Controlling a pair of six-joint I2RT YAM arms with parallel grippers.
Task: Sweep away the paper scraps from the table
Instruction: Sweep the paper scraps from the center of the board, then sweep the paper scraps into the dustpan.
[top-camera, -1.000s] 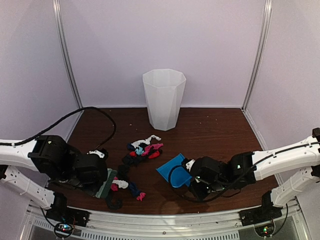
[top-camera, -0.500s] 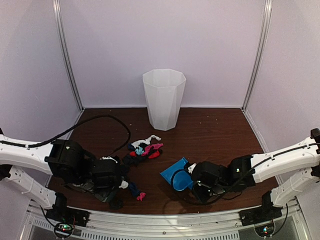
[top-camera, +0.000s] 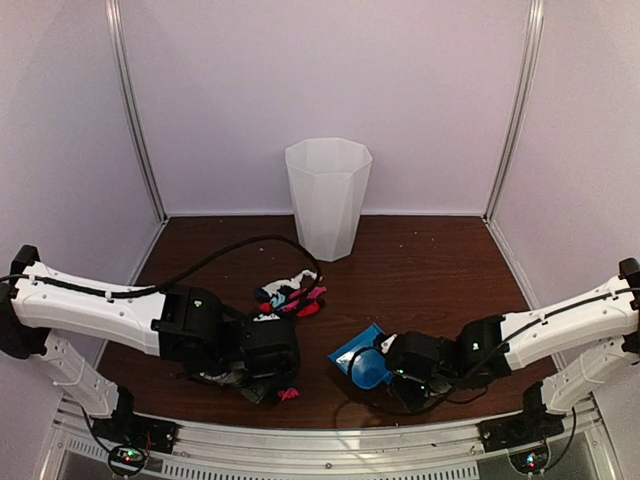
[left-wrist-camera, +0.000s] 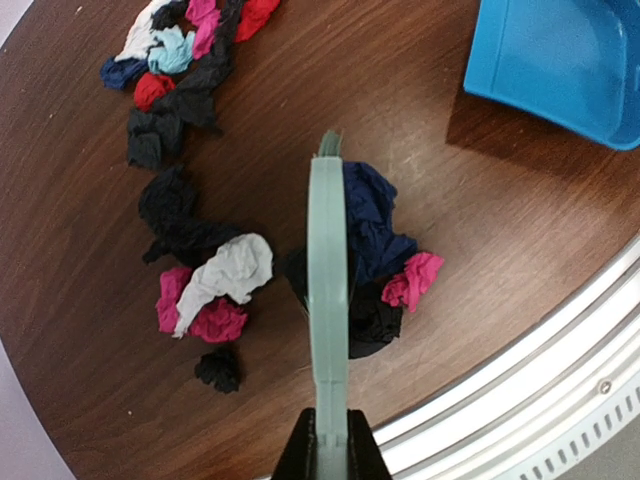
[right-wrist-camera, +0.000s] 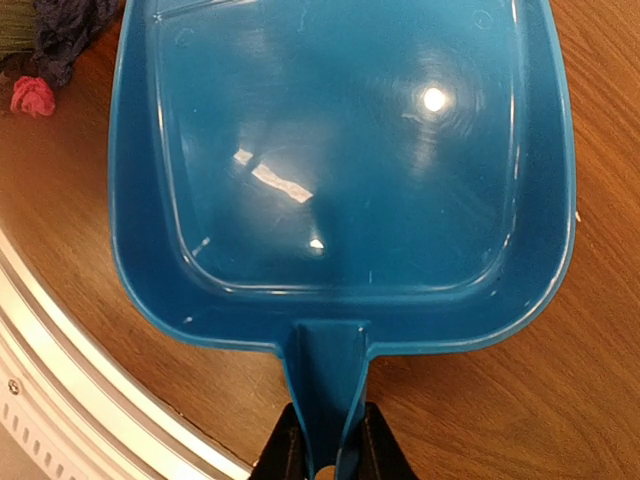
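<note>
Top external: set high behind the arm bases, looking forward and down over the whole dark reddish-brown wood-grain table (top-camera: 430, 260) to the white faceted plastic bin (top-camera: 327, 197); farthest off. Left wrist: close, looking steeply down along the mint-green plastic hand brush (left-wrist-camera: 328, 250) onto the crumpled coloured paper scraps (left-wrist-camera: 215, 285). Right wrist: nearest, looking straight down into the blue plastic dustpan (right-wrist-camera: 340, 150), nearly filling the frame. Shared by all three: that dustpan, one pink paper wad (left-wrist-camera: 412, 280), the front metal rail (left-wrist-camera: 560, 390).
</note>
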